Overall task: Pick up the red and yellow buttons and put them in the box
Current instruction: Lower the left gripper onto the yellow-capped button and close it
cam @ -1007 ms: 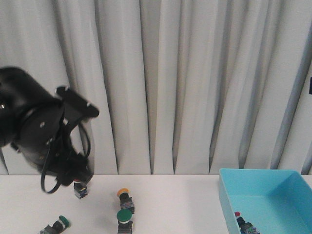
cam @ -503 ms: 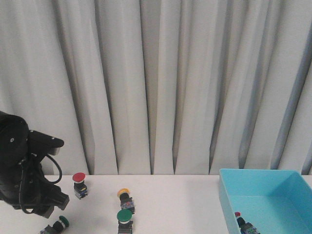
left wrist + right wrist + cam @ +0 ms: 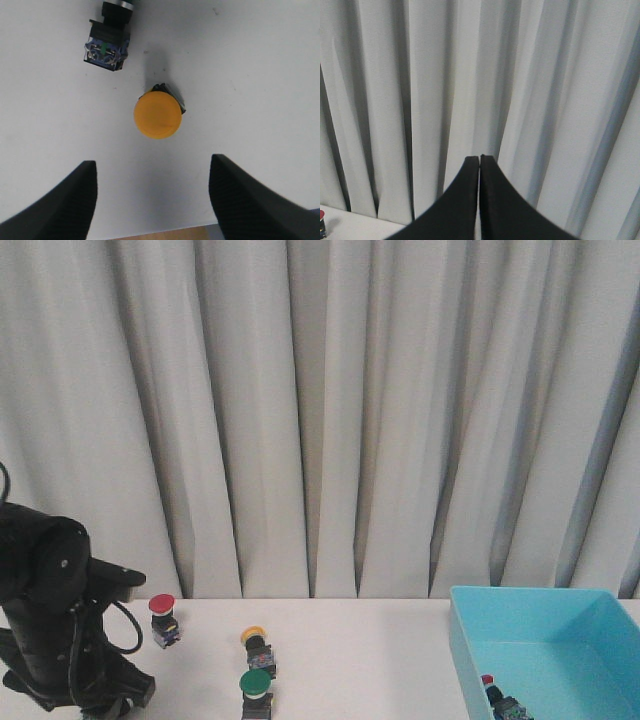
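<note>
The red and yellow buttons stand on the white table [image 3: 360, 640], at its left part. In the front view the left arm [image 3: 55, 615] is a black mass at the far left, low over the table, and it hides what is under it. Just to its right stands the red button [image 3: 162, 618], upright, with its cap up. Further right is the yellow button [image 3: 257, 644], a little tilted, and just in front of it stands a green button [image 3: 256, 692], at the lower edge of the picture.

In the left wrist view the left gripper [image 3: 152, 197] points straight down to the table. Its two black fingers [image 3: 65, 205] are spread wide apart and hold nothing. An orange-yellow button [image 3: 157, 114] stands upright on the table beyond the gap between them, apart from both fingers; I cannot tell if it is the same one as in the front view. Near it lies another button [image 3: 107, 37] on its side, its cap cut by the picture edge.

The box [image 3: 470, 660] stands at the right end of the table, well apart from the buttons. One red button [image 3: 497, 694] lies in it, near its left wall.

The right gripper [image 3: 479, 200] appears only in its own wrist view, before the grey curtain [image 3: 520, 75]. Its jaws are pressed together, with nothing between them.
</note>
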Controlling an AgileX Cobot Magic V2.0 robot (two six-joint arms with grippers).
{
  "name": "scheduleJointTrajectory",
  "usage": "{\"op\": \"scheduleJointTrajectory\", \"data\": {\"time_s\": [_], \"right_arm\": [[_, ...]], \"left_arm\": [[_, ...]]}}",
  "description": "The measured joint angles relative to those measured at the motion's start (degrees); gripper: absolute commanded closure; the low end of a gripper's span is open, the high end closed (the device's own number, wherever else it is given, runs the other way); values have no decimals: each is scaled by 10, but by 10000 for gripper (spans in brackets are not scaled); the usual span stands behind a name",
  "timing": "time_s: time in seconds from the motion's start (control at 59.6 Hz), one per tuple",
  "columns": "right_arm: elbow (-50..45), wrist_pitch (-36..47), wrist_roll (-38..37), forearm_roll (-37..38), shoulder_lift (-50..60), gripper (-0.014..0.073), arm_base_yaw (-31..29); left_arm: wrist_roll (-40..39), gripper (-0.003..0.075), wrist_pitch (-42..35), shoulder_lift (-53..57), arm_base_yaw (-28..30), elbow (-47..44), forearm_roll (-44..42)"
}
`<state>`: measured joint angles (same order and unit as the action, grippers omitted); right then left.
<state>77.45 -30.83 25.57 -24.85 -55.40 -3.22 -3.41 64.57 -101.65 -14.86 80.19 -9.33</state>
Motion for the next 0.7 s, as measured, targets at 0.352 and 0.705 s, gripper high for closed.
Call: {"op": "scheduleJointTrajectory", "data": {"time_s": [0.352,0.705], "right_arm": [[0,-4,0,-16,0,602,0],[0,-12,0,-17,0,602,0]], "left_arm": [[0,266,-9,-51,0,0,0],[0,266,-14,-79,0,0,1]]}}
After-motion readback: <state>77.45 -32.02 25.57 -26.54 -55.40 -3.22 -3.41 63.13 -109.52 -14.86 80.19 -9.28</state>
